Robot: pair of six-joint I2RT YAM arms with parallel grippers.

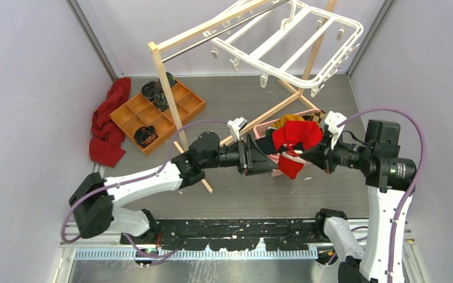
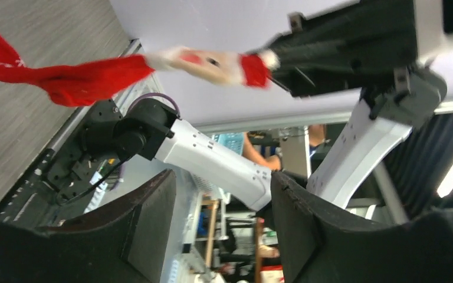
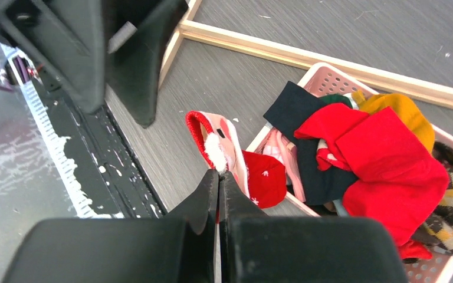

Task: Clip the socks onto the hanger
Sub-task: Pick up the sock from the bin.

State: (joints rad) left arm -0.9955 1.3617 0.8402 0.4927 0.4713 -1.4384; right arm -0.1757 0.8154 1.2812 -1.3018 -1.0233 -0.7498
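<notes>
My right pincer (image 3: 218, 177) is clamped tight on the patterned cuff of a red sock (image 3: 262, 177), which dangles between my two pincers, above the pink basket (image 3: 330, 76). My left pincer (image 2: 221, 177) stands part open and empty. The white hanger (image 1: 304, 81) hangs at twelve o'clock.

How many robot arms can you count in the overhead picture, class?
2. The left arm reaches in from the lower left; the right arm comes from the lower right. Both meet over the pink basket. None seem hidden.
</notes>
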